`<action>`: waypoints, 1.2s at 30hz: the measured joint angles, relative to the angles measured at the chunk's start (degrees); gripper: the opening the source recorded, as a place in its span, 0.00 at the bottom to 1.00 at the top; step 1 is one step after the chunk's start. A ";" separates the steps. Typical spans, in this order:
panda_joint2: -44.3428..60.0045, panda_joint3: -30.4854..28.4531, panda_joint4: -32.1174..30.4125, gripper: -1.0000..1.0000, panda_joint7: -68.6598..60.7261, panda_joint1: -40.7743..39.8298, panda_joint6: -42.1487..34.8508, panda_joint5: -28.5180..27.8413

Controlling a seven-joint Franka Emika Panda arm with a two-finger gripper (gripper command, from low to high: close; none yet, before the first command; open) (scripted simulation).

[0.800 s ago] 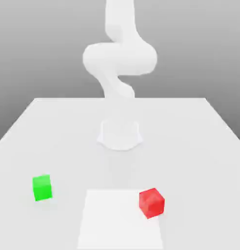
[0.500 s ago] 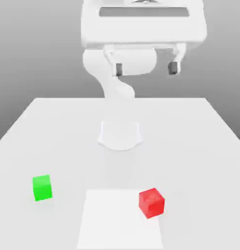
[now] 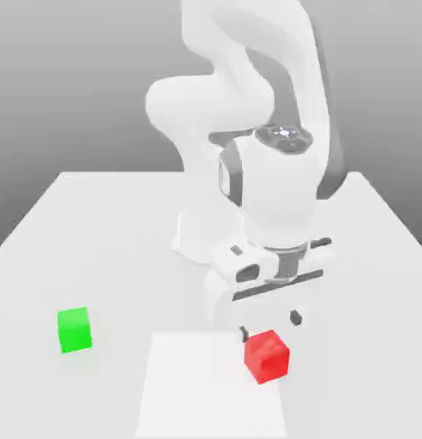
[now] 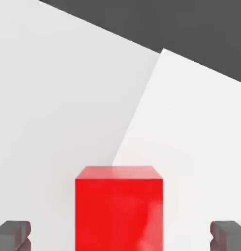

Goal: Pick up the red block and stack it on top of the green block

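Note:
The red block (image 3: 267, 356) sits on the table near the front, on the right edge of a white square patch (image 3: 197, 386). My gripper (image 3: 269, 325) hangs just above and behind it, open, with a dark fingertip to either side. In the hand view the red block (image 4: 119, 208) lies between the two dark fingertips (image 4: 12, 235), with clear gaps on both sides. The green block (image 3: 74, 329) stands alone on the table at the exterior view's left, well apart from the red one.
The arm's round white base (image 3: 197, 236) stands at the middle of the light grey table (image 3: 103, 231). The table's far edge meets a dark grey background.
The hand has dropped from high above the table down to just over the red block. Neither block has moved.

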 joint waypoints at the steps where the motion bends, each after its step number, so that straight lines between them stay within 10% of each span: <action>1: 2.08 -0.16 0.28 0.50 0.08 0.12 1.76 -0.11; 2: 4.09 -0.29 0.55 0.00 0.16 0.23 3.48 -0.20; 15: -6.34 0.27 -0.97 0.00 -0.40 -0.15 -5.46 0.56; 28: -16.24 -17.83 -2.55 0.00 -16.07 -28.42 -13.49 -3.76; 35: -5.79 -18.69 -2.15 0.00 -24.56 -29.85 -3.94 5.46; 36: -3.99 -17.90 -2.09 1.00 -25.87 -30.26 -2.31 7.28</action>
